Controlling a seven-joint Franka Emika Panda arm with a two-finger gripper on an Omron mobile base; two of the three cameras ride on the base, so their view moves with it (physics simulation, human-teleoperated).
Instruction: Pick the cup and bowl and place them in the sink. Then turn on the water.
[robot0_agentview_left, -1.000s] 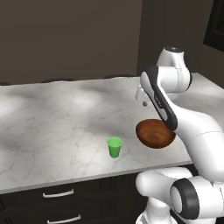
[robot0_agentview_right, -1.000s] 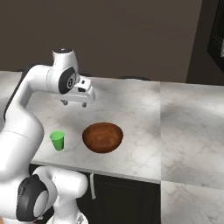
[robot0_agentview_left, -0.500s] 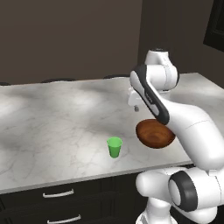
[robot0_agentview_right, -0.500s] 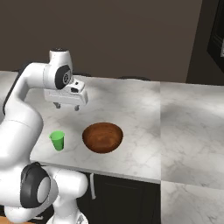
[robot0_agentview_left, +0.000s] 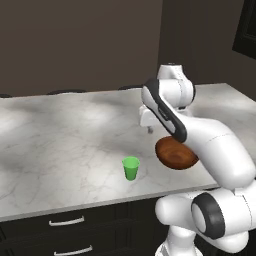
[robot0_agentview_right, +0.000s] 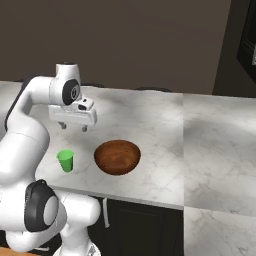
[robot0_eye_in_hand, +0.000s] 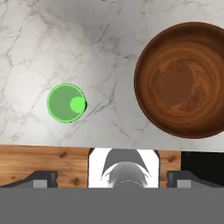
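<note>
On the white marbled counter (robot0_agentview_right: 160, 125), near its front edge, the cup (robot0_agentview_right: 65, 160) stands upright, small and bright green, mouth up. Just to its right in the right base view sits the bowl (robot0_agentview_right: 117, 156), round, glossy reddish-brown, wood-grained, several times wider than the cup. The two are near each other but apart, bare marble between them. Both are empty inside, as the hand view shows: cup (robot0_eye_in_hand: 66, 103) seen from straight above at left, bowl (robot0_eye_in_hand: 184, 85) at upper right.

Gripper (robot0_agentview_right: 73, 128) hangs above the counter, behind the cup and bowl and between them, pointing down. Jaws spread wide, nothing between them, touching nothing. From the left base view the gripper (robot0_agentview_left: 149, 129) sits partly behind the arm's forearm, with the bowl (robot0_agentview_left: 172, 154) half hidden by the same link and the cup (robot0_agentview_left: 131, 168) in full sight toward the counter's front.

Dark drawer fronts (robot0_agentview_left: 65, 232) with pale handles run below the counter edge.
</note>
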